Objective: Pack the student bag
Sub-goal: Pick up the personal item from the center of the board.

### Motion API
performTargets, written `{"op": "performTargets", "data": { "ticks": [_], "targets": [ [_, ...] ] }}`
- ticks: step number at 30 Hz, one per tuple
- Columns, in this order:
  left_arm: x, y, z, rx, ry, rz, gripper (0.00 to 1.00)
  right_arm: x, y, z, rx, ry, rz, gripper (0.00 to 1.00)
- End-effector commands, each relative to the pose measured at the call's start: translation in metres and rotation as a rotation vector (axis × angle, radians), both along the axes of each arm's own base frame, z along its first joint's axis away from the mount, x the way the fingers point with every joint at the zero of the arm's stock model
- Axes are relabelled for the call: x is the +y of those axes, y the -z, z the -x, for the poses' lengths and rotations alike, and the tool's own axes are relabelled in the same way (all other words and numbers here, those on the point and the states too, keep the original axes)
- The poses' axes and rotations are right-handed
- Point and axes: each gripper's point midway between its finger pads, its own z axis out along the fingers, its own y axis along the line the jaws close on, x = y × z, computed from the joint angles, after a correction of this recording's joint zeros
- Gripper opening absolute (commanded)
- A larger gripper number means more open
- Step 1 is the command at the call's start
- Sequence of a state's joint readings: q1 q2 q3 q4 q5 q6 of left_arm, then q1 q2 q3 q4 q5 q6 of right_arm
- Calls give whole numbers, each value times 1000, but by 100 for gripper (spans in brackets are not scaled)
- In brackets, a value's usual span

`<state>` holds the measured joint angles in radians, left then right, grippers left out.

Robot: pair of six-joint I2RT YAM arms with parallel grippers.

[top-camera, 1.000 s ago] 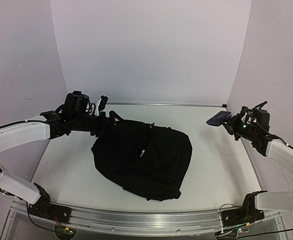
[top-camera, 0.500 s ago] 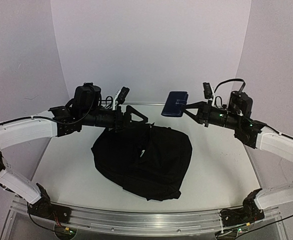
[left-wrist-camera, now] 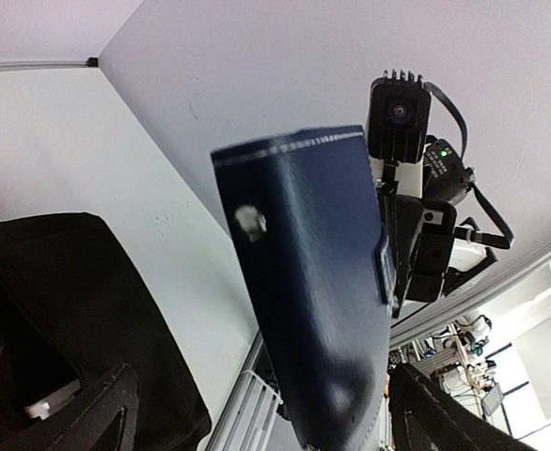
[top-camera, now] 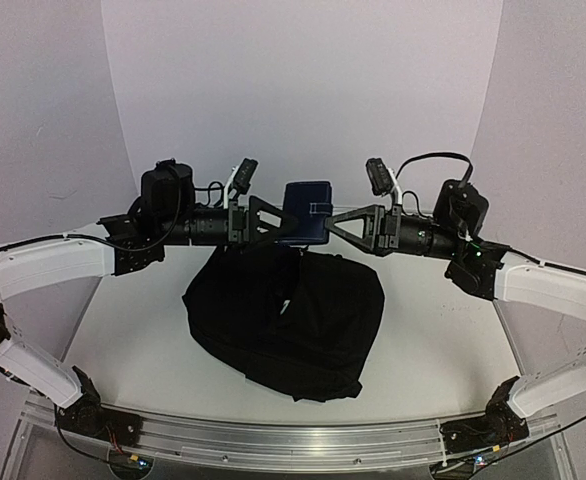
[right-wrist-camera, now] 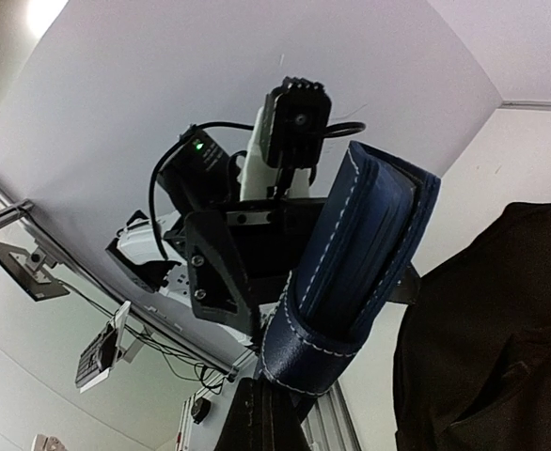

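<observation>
The student bag, a big soft black backpack, lies slumped on the white table, and it also shows as the bag and the bag in the wrist views. High above its far edge both arms meet. My right gripper is shut on the lower end of a small dark blue pouch with white stitching, seen close as the pouch in the right gripper. My left gripper is open, and the pouch hangs between its spread fingers.
White walls enclose the table at the back and on both sides. An aluminium rail with the arm bases runs along the near edge. Each wrist camera faces the other at close range.
My right arm swung left from the right wall to the middle, carrying the blue pouch. My left arm rose and reached right until its open fingers came around the pouch.
</observation>
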<state>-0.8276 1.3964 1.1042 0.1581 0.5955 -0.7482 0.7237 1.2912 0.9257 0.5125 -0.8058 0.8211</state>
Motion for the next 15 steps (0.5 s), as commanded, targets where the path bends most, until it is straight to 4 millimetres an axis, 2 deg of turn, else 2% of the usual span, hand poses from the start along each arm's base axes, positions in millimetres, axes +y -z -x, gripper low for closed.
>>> {"op": "performTargets", "data": {
  "ticks": [1,3,6,11,15],
  "targets": [
    [-1,-40,13,-60,78,111,87,6,-35,18,-99,-81,-91,0],
    [-2,-43,15,-63,95,128,81,9,-28,17,-86,-87,-81,0],
    [-2,-45,17,-58,104,141,65,12,-22,17,-77,-89,-71,0],
    [2,-47,19,-65,95,152,52,12,-19,14,-76,-73,-67,0],
    [4,-45,19,-64,86,139,36,12,-18,13,-75,-63,-66,0]
  ]
}}
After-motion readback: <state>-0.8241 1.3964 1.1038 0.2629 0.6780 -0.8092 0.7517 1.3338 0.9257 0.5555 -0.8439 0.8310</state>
